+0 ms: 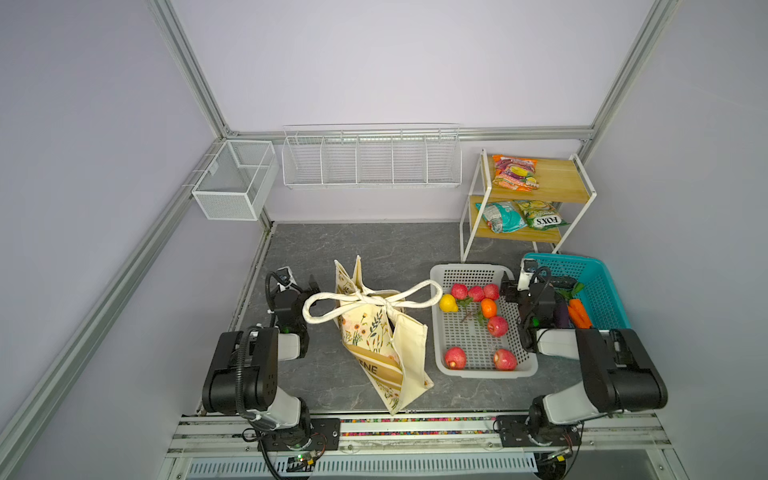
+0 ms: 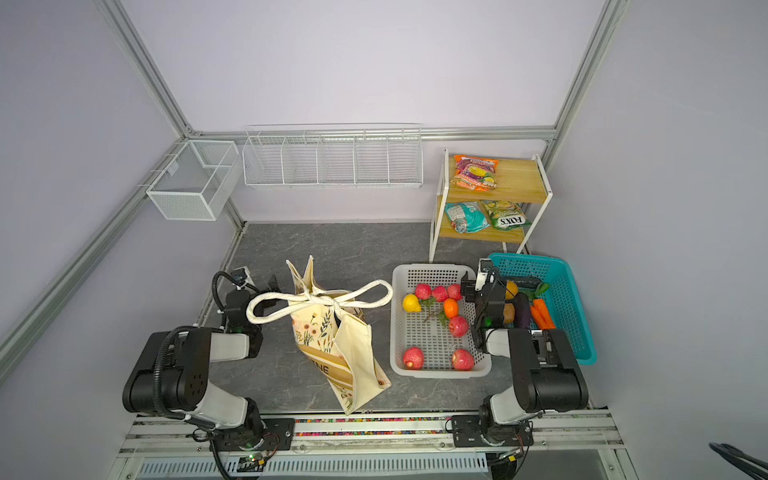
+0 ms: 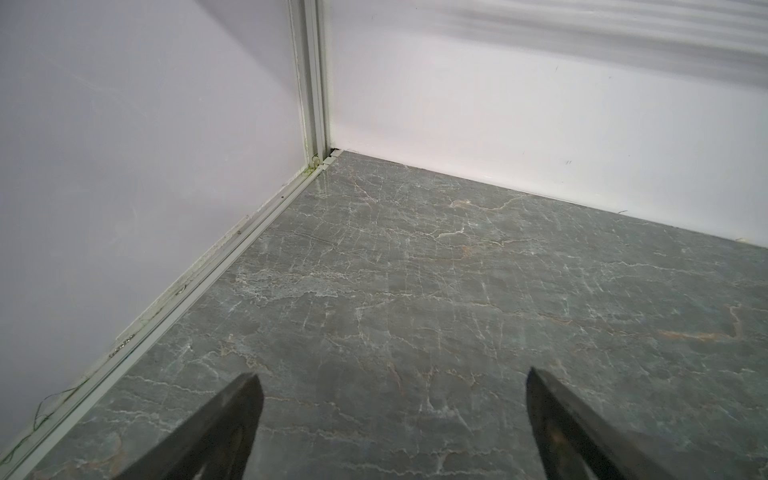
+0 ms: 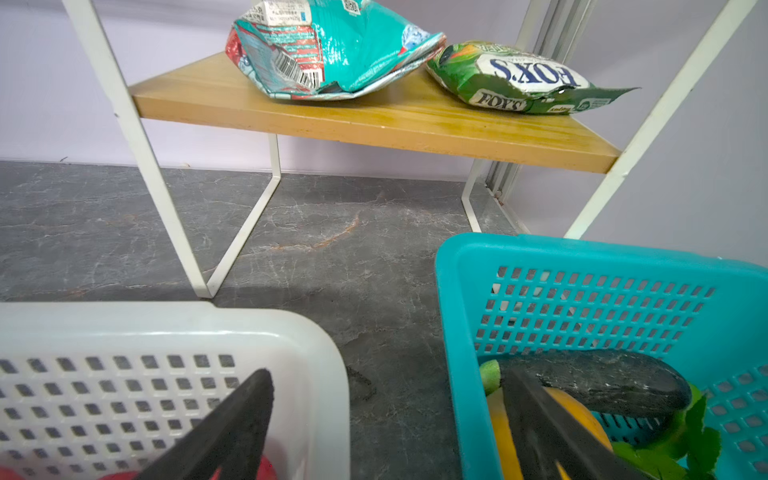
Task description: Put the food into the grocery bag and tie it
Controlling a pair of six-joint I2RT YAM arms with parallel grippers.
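Floral tote (image 1: 409, 349) tied; apples (image 1: 497, 325) in white basket (image 1: 469, 268)

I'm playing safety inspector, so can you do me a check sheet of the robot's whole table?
Surface: grey marbled tabletop, no spills seen.
Job's things: cream floral canvas tote bag stands mid-table, strap handles tied in a bow; red apples, orange and yellow fruit in white perforated plastic basket; carrots and purple eggplant in teal plastic basket; orange, teal and green snack packets on two-tier wooden shelf.
Clutter: nothing seen.
End effectors: left end effector open, empty, over bare tabletop; right end effector open, empty, over the gap between the baskets.
Cables: black ribbed hose on left arm.
Surroundings: white wire racks on lilac wall.
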